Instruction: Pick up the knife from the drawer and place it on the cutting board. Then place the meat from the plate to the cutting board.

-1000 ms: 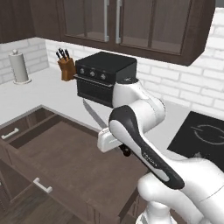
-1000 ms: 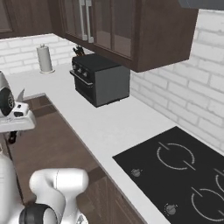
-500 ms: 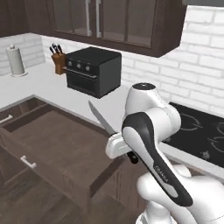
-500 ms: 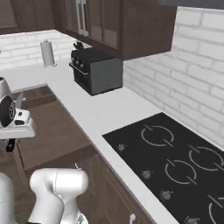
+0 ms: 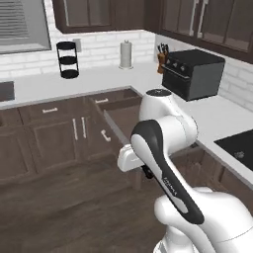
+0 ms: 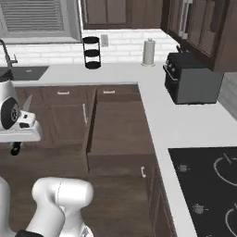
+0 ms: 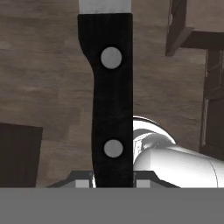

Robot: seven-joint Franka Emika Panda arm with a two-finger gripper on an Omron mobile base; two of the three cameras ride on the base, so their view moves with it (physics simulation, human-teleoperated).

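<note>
Black-handled, silver-bladed knife point(image 7: 111, 100) was gripped by the gripper point(image 7: 113, 177), its long axis running straight ahead, beyond the open dark wooden drawer point(image 6: 118, 134).

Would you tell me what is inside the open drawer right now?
The drawer shows only its bare wooden bottom; its near corner is hidden by the front. The knife is in the tool.
</note>
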